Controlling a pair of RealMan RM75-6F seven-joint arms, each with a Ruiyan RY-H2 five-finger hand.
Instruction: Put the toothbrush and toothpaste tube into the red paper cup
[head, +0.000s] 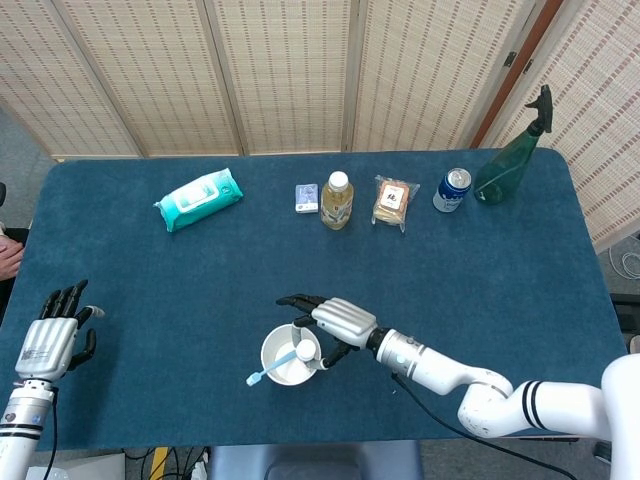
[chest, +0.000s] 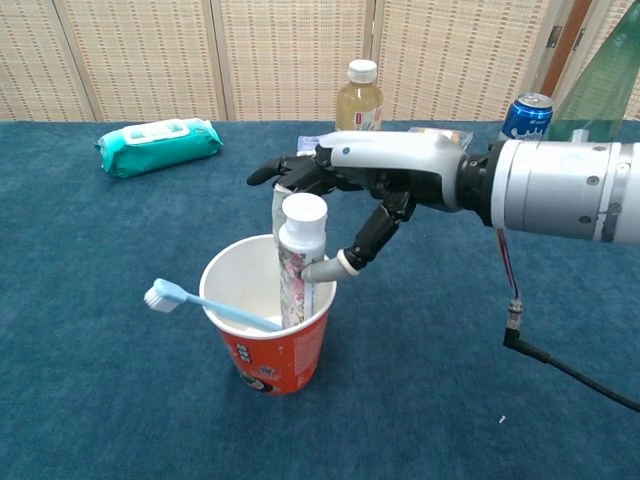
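Blue cloth covered the table (head: 500, 260). At its front left corner the left hand (head: 52, 335) was held nearly level, palm down, with the fingers spread and nothing in it. Near the back edge, on the left, lay a teal pack of wet wipes (head: 199, 199); its label was too small to read.

Near the front edge, at the middle, stood the red paper cup (chest: 268, 327), white inside, with a printed picture on its wall that I could not read. The toothbrush (chest: 208, 305), light blue, leaned in the cup with the bristle head sticking out over the left rim. The toothpaste tube (chest: 295, 262) stood almost upright in the cup, white cap on top, and the print on it was not legible. The right hand (chest: 355, 190) reached over the cup from the right and pinched the tube just under the cap between thumb and finger, while the other fingers were stretched out.

Along the back edge stood a small blue box (head: 306, 198), a bottle (head: 337, 201) of yellow drink with white cap, a snack packet (head: 393, 202), a blue can (head: 452, 190) and, at the back right corner, a green spray bottle (head: 512, 164). No writing on these could be read.
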